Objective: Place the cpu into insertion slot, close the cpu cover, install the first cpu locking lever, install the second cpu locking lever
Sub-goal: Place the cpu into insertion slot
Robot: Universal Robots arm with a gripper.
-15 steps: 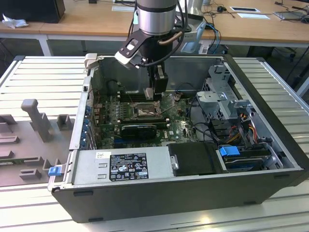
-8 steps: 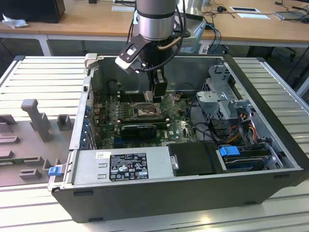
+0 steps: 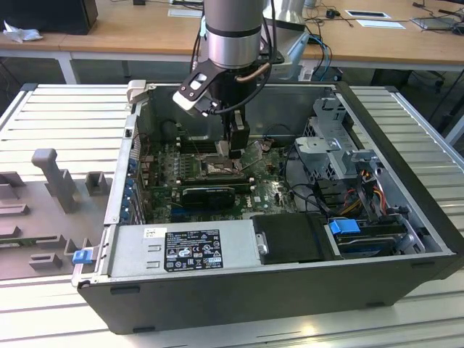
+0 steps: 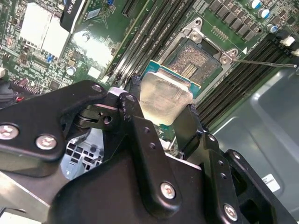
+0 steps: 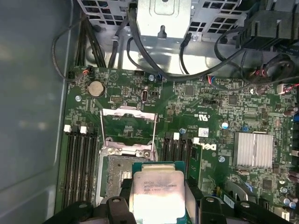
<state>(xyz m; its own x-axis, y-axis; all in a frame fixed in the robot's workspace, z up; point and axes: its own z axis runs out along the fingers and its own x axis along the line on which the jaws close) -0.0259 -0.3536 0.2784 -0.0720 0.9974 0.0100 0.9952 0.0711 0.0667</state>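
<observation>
A black computer case lies open on its side on a slatted metal table. Along its near wall I see a silver power supply with a dark label. A blue clip sits at the corner toward the exterior view's left. Grey fixtures stand on the table beside the case. Below me, the green motherboard carries a round coin battery, a finned silver heatsink and rows of black memory slots. Black cables run down beside a perforated metal drive cage. Wooden desks stand behind the table.
</observation>
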